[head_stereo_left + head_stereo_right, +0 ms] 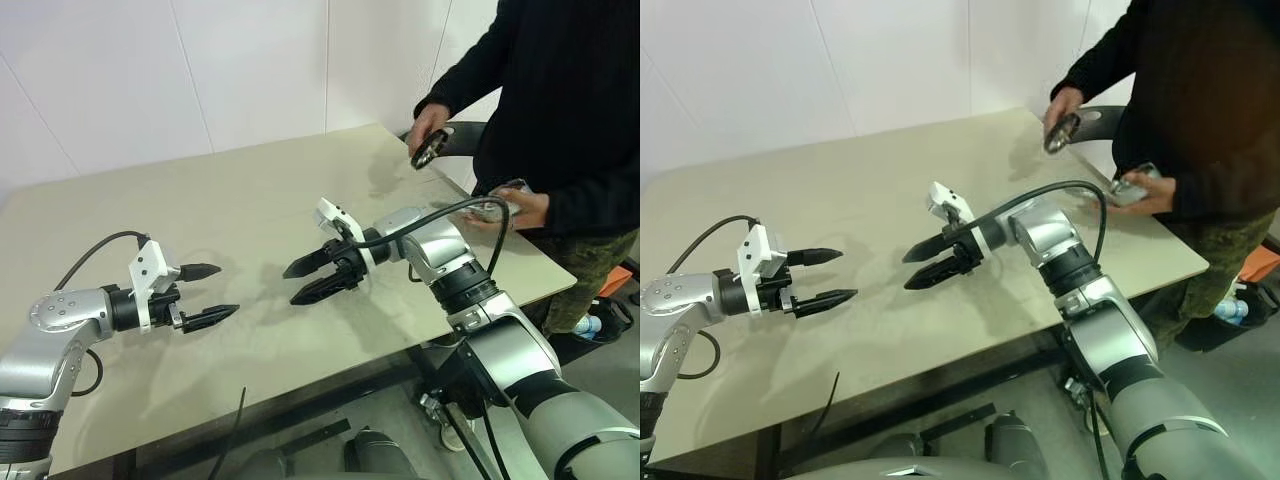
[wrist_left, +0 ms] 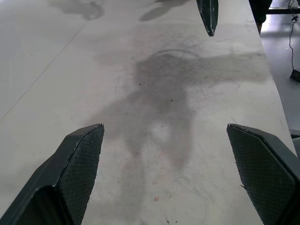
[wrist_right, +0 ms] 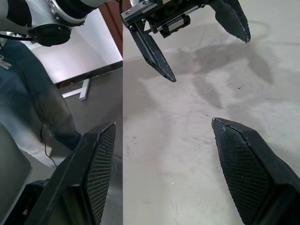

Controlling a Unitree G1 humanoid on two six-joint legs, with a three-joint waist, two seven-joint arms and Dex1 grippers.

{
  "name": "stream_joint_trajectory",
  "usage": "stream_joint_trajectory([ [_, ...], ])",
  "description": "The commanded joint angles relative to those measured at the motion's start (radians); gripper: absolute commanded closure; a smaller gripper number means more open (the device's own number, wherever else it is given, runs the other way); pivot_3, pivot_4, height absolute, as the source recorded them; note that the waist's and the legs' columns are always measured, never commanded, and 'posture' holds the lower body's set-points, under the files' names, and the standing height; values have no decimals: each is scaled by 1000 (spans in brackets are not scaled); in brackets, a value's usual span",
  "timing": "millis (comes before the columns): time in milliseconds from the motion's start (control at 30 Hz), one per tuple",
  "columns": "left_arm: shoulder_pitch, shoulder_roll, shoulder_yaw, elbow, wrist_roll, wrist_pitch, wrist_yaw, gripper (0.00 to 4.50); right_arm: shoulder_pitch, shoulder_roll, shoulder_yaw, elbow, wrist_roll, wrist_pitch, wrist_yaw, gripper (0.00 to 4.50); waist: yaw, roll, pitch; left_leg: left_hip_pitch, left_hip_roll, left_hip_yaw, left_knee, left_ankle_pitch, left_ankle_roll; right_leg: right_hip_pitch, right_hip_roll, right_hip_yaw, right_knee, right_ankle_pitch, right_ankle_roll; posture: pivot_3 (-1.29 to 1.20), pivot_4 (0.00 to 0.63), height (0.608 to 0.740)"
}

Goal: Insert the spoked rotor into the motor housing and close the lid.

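Head views: left pincer (image 1: 207, 293) spread, empty, low over the counter (image 1: 230, 200). Right pincer (image 1: 308, 278) spread, empty, facing the left one, gap between. Person at far right corner; one hand (image 1: 428, 128) holding a dark round part (image 1: 430, 150), likely the rotor but too small to tell, well apart from both pincers; other hand (image 1: 520, 208) holding a silvery part (image 1: 492, 207).

Left wrist: fingers (image 2: 79, 159) wide over bare counter.

Right wrist: fingers (image 3: 96, 159) wide; left pincer (image 3: 206, 51) opposite.

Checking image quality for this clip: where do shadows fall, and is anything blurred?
Left wrist view: a broad dark shadow on the table between the open end effector fingers. Left eye view: soft shadows under both end effectors; the person's hand holds a slightly blurred dark object.
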Motion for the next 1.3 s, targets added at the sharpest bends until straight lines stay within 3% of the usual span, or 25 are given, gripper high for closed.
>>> stream_joint_trajectory([
  [33,-8,6,9,-24,-2,-7,2,43,-24,1,-34,-16,19,-14,0,1064,0,0,0,0,0,0,0,0,0,0,0,0,0,0,0,0,0,740],
  [1300,-45,12,3,10,17,-22,-11,43,-45,19,-33,29,14,-38,4,1064,0,0,0,0,0,0,0,0,0,0,0,0,0,0,0,0,0,740],
])
